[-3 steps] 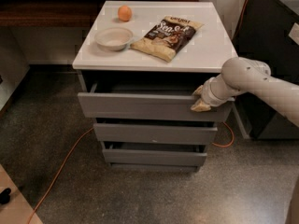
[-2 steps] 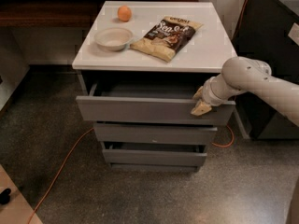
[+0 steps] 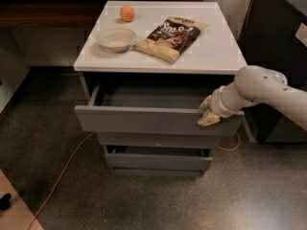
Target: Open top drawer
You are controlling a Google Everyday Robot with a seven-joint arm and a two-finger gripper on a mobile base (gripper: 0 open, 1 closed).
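The top drawer is the uppermost of three in a white-topped cabinet. It is pulled partway out, and its shallow grey interior shows and looks empty. My gripper is at the right end of the drawer's front panel. One tan fingertip is inside the drawer and the other is on the outside face, so the panel's top edge sits between them. My white arm reaches in from the right.
A white bowl, an orange ball and a snack bag lie on the cabinet top. The bottom drawer sticks out slightly. An orange cable runs across the floor at the left. A dark unit stands at the right.
The top drawer has slid further out toward the camera. My gripper has moved with it, still on the panel's right end.
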